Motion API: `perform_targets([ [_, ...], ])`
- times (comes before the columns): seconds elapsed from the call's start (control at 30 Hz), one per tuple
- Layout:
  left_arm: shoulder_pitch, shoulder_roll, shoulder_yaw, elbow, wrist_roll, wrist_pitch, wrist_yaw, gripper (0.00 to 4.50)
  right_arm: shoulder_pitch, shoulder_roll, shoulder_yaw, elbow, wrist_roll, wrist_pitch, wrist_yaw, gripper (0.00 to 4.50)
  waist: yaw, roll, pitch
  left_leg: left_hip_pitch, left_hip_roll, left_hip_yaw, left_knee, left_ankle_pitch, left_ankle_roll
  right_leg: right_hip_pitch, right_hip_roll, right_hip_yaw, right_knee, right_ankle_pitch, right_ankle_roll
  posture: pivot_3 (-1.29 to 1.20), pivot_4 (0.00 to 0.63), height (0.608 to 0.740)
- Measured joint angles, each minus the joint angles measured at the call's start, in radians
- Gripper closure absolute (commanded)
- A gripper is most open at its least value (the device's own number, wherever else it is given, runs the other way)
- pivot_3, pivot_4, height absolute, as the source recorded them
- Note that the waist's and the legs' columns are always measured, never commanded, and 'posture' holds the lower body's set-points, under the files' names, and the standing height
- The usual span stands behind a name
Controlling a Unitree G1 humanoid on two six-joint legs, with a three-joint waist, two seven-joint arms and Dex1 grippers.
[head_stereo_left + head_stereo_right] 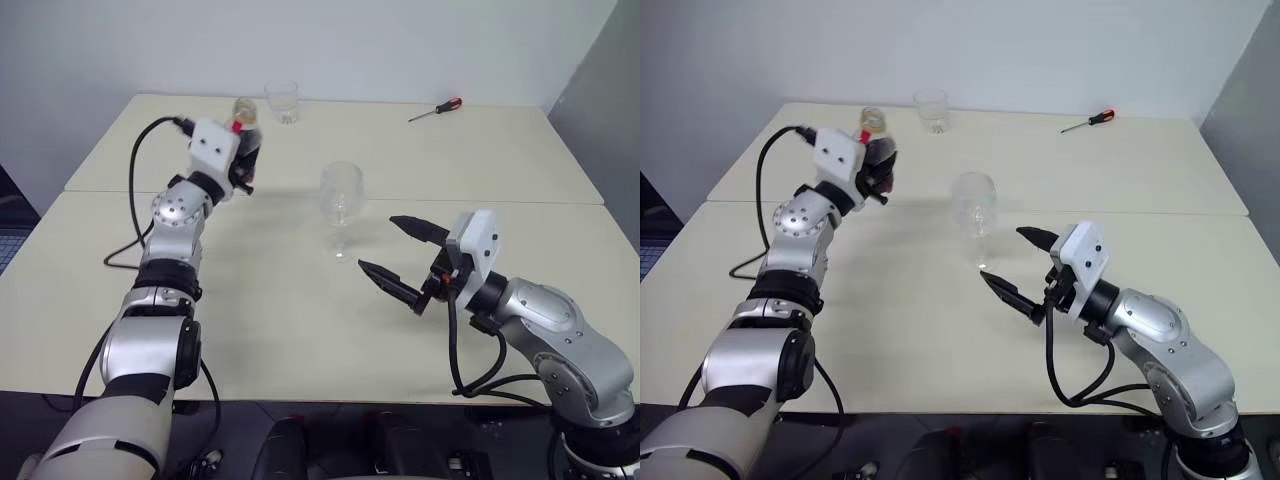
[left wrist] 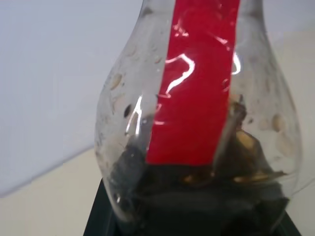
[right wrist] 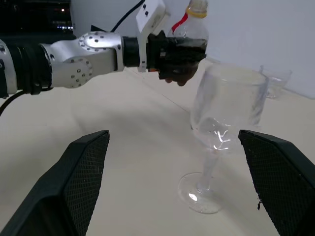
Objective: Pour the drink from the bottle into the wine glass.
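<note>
While the left gripper [image 1: 243, 160] clamps the bottle [image 3: 189, 35] upright, neck up (red label, dark drink [image 3: 184, 45] low inside), the right gripper [image 1: 404, 258] gapes beside the wine glass [image 1: 341, 196].

two cream tables [image 1: 300, 320] pushed together, pale wall [image 1: 400, 40] behind.

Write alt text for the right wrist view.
An empty wine glass stands on a pale table between the open right gripper's black fingers. Behind it, the left gripper holds a bottle of dark drink in the air.
</note>
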Motion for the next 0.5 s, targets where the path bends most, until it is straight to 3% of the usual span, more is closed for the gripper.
perform_targets([
  [0.5,-0.112,-0.042,-0.037,0.107,0.043,-0.030,-0.085,3.23,-0.124,0.033,-0.002,0.087,-0.010,0.025,-0.031,0.00,-0.003,0.000,0.000,-0.001,0.000,0.000,0.000,0.000,0.000,-0.002,0.000,0.000,0.002,0.000,0.000,0.00,0.150,0.740],
])
